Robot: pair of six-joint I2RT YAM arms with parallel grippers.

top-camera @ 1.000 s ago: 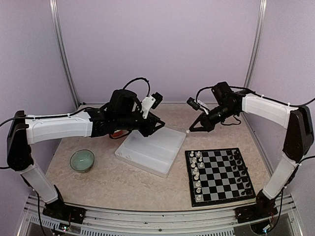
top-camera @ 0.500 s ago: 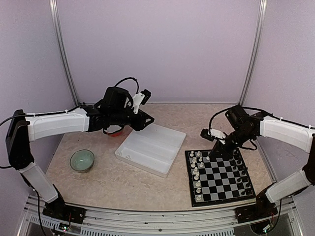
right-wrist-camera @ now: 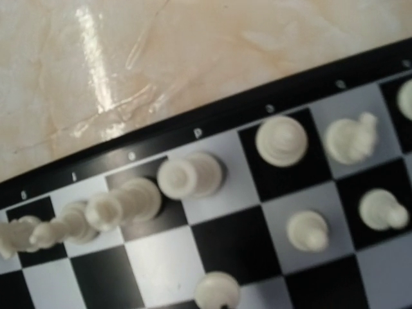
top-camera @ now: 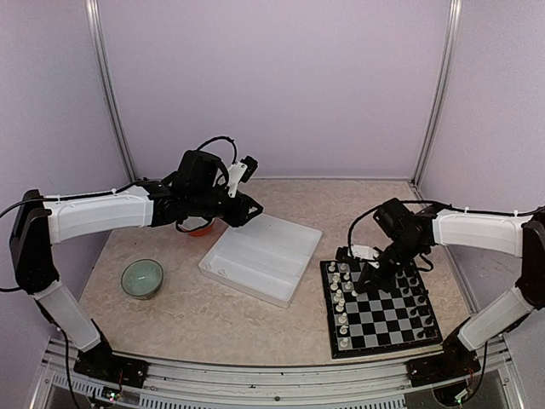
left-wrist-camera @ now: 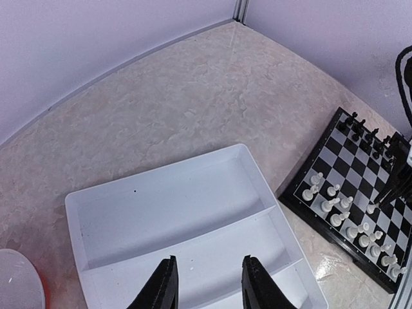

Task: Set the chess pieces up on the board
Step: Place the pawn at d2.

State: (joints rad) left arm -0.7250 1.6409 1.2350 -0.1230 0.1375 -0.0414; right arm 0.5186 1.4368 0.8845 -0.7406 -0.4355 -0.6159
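The board lies at the front right, with white chess pieces along its left side and black chess pieces along its right. My right gripper points down over the board's far left part, just right of the white pieces. It looks shut on a white piece, which shows at the bottom middle of the right wrist view above the squares; its fingers are hidden there. My left gripper is open and empty above the white tray.
The white divided tray lies in the middle, left of the board. A green bowl stands at the front left. A red bowl is partly hidden behind my left arm. Purple walls close the back and both sides.
My right arm swung from the tray's far right corner down onto the board's far left part. My left gripper drew back a little to the left over the tray.
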